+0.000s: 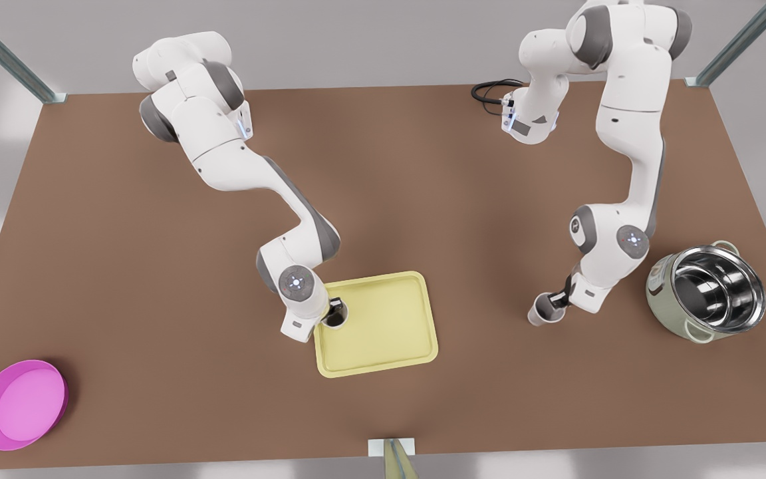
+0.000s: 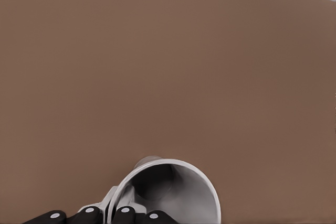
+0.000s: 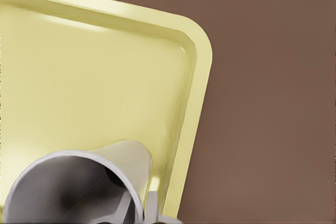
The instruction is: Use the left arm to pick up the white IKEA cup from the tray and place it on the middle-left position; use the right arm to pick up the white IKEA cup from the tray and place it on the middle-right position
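Cup one, out: the first white tapered cup (image 1: 544,311) stands well off the pale yellow rectangular tray (image 1: 383,319), toward the front view's right, on or just above the plain brown table (image 1: 157,266). The left gripper (image 1: 559,301) has its jaws closed on the rim.

Cup two, waiting: the second white tapered cup (image 1: 336,314) sits at the tray's corner on the front view's left. The right gripper (image 1: 335,307) has one jaw reaching inside the cup, and I judge the jaws clamped on its wall.

The move I'd make next depends on one thing: each cup is held at one side of its rim, its body off to the side of the jaws.

The left wrist view shows the first cup (image 2: 168,192) and left gripper (image 2: 113,214) over bare table. The right wrist view shows the second cup (image 3: 79,187) inside the tray (image 3: 105,77) rim, though I cannot tell whether it is lifted.
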